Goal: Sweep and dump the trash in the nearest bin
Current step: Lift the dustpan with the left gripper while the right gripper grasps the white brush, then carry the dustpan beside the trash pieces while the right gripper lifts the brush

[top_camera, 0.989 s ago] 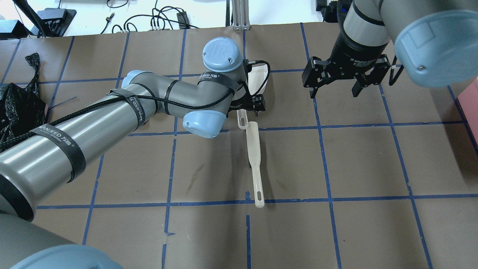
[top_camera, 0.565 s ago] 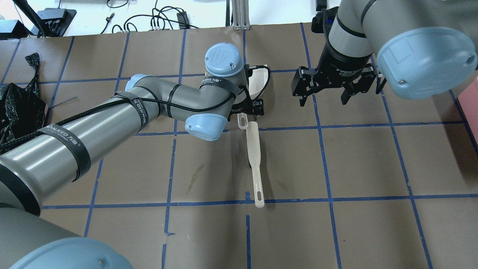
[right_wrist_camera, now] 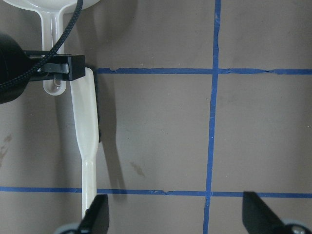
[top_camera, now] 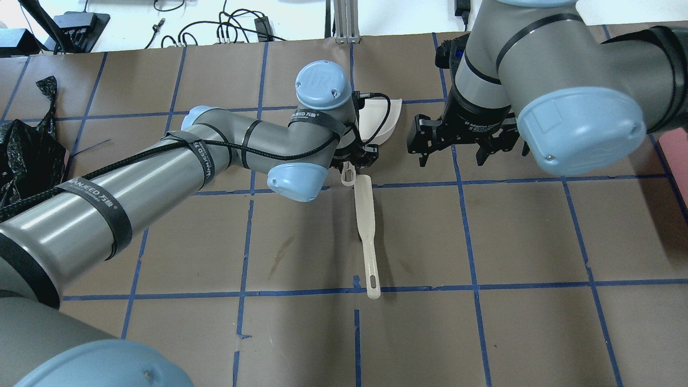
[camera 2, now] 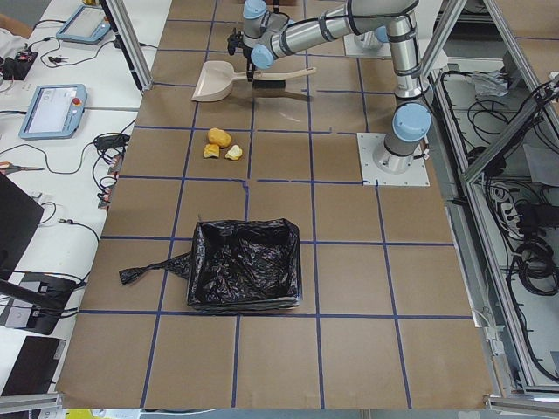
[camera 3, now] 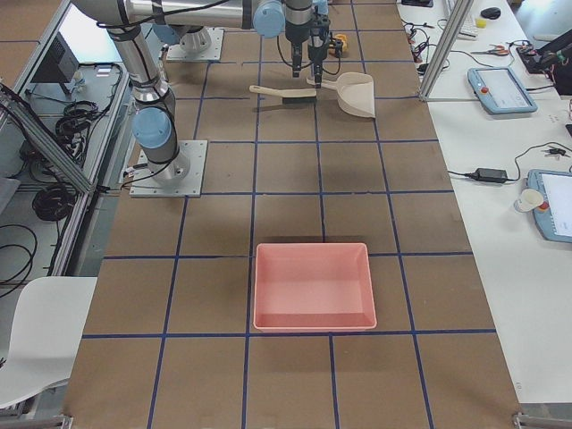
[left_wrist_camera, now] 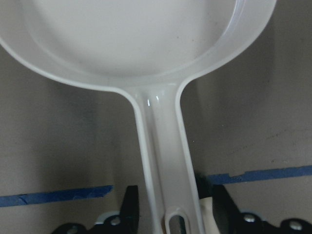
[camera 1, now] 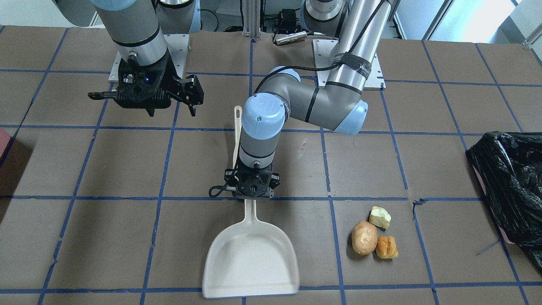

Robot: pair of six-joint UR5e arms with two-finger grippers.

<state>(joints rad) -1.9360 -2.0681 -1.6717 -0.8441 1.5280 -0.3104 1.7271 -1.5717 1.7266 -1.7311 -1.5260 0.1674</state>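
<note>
My left gripper is closing on the handle of a cream dustpan; in the left wrist view its fingers straddle that handle. A cream brush lies on the table just in front of the handle's end. My right gripper is open and empty, hovering right of the brush. The trash lies right of the pan in the front view: a tan potato, a yellow-green chunk and an orange-brown bread piece. The black-bagged bin stands on my far left.
A pink tray sits on the table on my right side, its edge at the overhead view's right border. Brown paper with blue tape gridlines covers the table. Cables and devices lie beyond the far edge.
My right gripper has moved left and nearer, toward the brush and dustpan handle. More of the dustpan now shows to the right of my left wrist. The brush has not moved.
</note>
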